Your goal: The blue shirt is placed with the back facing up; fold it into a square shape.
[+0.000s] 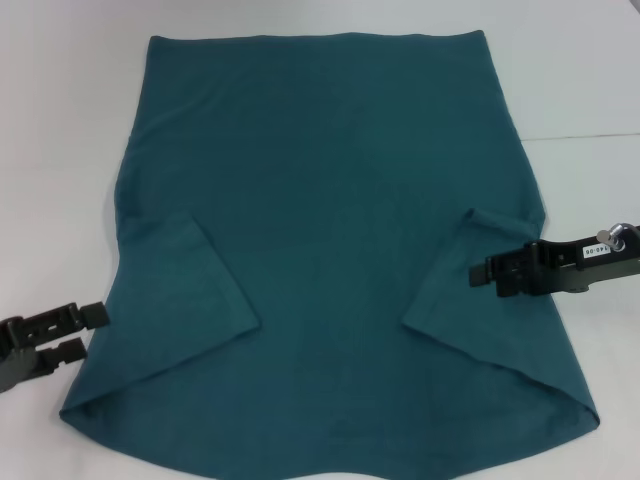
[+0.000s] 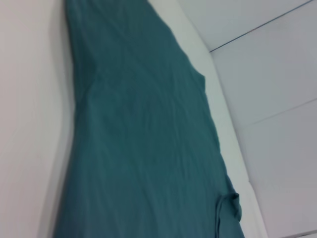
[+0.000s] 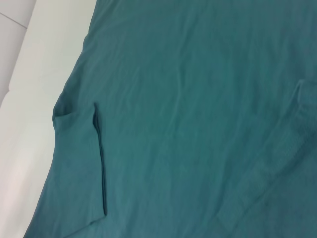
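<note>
The blue shirt [image 1: 330, 190] lies flat on the white table, hem at the far side, with both short sleeves folded inward onto the body. The left folded sleeve [image 1: 205, 290] and the right folded sleeve [image 1: 455, 305] form angled flaps. My left gripper [image 1: 80, 332] sits low beside the shirt's near left edge, off the cloth, open and holding nothing. My right gripper [image 1: 484, 274] hovers over the right folded sleeve, its fingers part open with no cloth seen between them. The wrist views show only the shirt [image 2: 138, 148] [image 3: 198, 99] and the table.
The white table [image 1: 60, 150] surrounds the shirt on the left, right and far sides. A thin seam line [image 1: 590, 135] crosses the table at the right.
</note>
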Available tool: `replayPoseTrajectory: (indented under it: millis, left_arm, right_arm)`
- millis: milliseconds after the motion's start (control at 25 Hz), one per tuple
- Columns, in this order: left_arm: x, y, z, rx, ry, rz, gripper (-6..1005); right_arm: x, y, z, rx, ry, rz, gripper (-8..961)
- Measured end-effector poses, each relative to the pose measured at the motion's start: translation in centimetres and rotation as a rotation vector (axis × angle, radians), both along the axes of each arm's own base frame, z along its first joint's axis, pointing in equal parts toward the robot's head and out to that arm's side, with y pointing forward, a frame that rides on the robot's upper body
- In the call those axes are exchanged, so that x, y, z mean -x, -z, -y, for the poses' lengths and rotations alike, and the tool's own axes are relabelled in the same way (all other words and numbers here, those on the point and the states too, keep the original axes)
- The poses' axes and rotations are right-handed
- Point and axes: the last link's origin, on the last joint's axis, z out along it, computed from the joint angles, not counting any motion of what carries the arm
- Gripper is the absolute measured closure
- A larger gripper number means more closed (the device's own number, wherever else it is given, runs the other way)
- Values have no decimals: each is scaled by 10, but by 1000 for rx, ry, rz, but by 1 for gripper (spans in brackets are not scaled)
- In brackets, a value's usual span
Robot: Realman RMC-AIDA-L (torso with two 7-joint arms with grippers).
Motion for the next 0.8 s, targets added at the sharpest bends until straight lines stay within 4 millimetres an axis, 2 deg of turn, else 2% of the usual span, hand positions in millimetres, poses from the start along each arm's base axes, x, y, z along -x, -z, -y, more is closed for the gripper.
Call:
replayPoseTrajectory:
  millis: [280, 400, 800]
  left_arm:
    - [1, 1, 4, 28, -26, 12, 139]
    - [4, 2, 6, 50, -56, 13, 139]
    - [16, 0, 11, 68, -180, 20, 139]
  right_arm:
    - [4, 2, 1, 23, -6, -5, 355]
    - [4, 1, 3, 29, -5, -14, 139]
    - [3, 0, 4, 28, 0, -15, 147]
